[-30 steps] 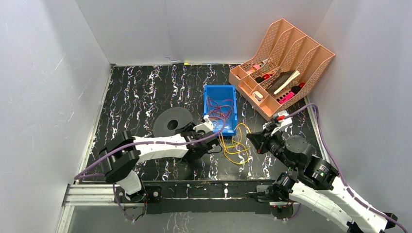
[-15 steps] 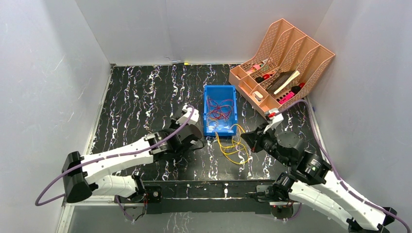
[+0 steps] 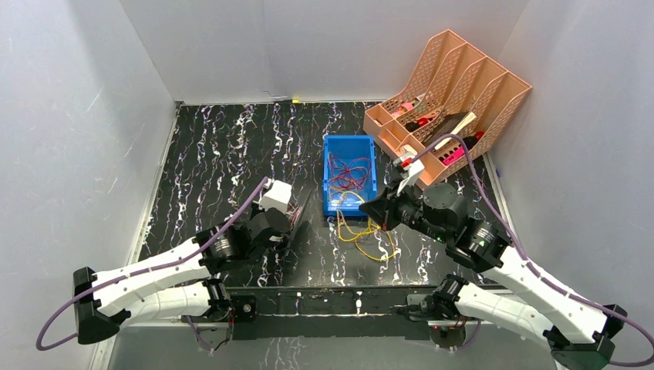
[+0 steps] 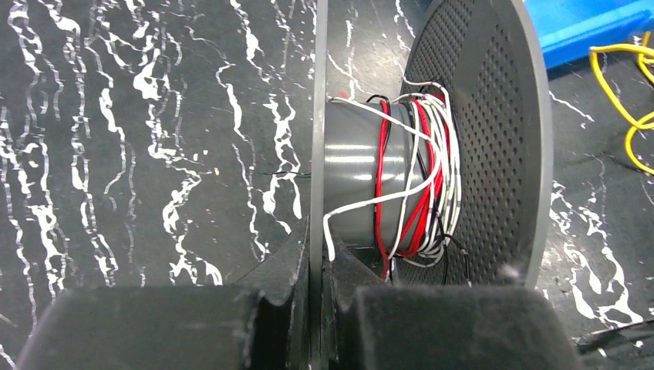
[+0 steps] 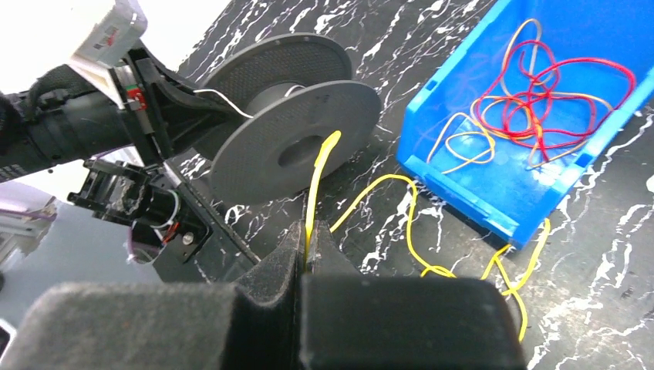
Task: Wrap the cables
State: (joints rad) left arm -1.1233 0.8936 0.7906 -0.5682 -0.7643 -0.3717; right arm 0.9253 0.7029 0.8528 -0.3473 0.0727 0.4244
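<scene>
Left gripper (image 4: 315, 297) is clamped on the rim of the grey plastic spool (image 4: 355, 154), which stands on edge. Right gripper (image 5: 308, 250) pinches the thin yellow cable (image 5: 318, 177) just beside it. The slack loops over the black marbled table (image 3: 231, 146) to the blue plastic bin (image 5: 463, 189), with red cables (image 5: 532, 85) tangled inside.

Far-left table (image 3: 224, 146): bare, 9 to 12 o'clock of centre.
Blue bin (image 3: 348, 205): blocks centre.
Orange organizer (image 3: 463, 92): fills 2 o'clock corner.
Yellow cables (image 3: 367, 237): sprawl at bin's 6 o'clock.
Spool (image 5: 254, 158): upright at bin's 8 o'clock.
</scene>
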